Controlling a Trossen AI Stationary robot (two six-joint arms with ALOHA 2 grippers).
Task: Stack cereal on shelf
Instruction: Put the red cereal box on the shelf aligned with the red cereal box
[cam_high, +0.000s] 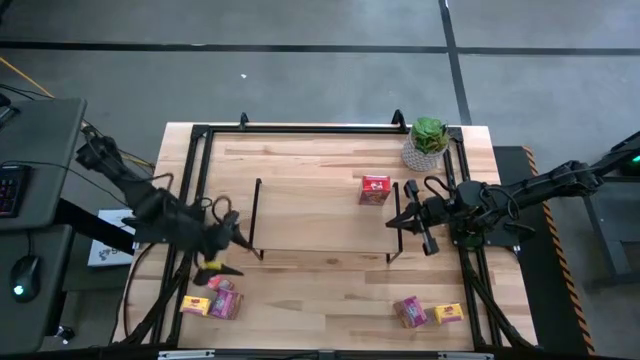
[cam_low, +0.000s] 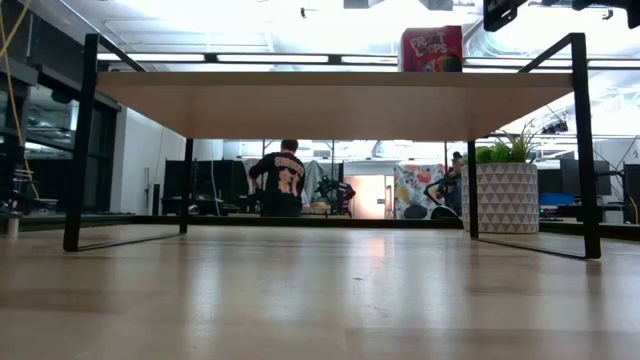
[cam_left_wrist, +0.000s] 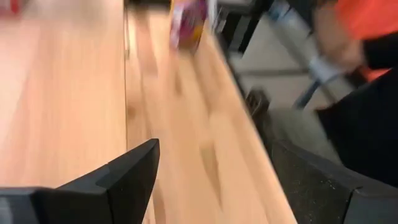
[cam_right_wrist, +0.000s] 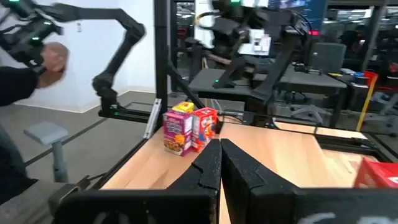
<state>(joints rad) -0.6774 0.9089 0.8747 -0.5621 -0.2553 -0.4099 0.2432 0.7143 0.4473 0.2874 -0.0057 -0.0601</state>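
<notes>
The only thing here that holds anything inside it is the white patterned pot (cam_high: 422, 157) at the far right corner of the desk (cam_high: 330, 290), and it holds one leafy green plant (cam_high: 430, 133). The shelf (cam_high: 310, 195) stands across the middle of the desk on its thin black legs, and it carries a single red cereal box (cam_high: 375, 189), upright toward its right end; from table height that box shows on top of the board with the pot behind and to the right. Counting the rest from above: near the desk's front left corner sit three boxes bunched together, one yellow (cam_high: 195, 305), one red (cam_high: 221, 285) and one magenta-pink (cam_high: 226, 304), touching or nearly so. Near the front right corner are two more, a magenta-pink one (cam_high: 411, 312) and a yellow one (cam_high: 449, 314) just beside it. That makes six boxes, one on the shelf and five on the desk. The left gripper (cam_high: 226, 250) hangs just above the left cluster, its fingers (cam_left_wrist: 130, 171) spread apart and holding nothing. The right gripper (cam_high: 408, 226) sits at the shelf's right end, its fingers (cam_right_wrist: 208, 168) pressed together and empty. Beyond the desk a person stands with their back turned.
</notes>
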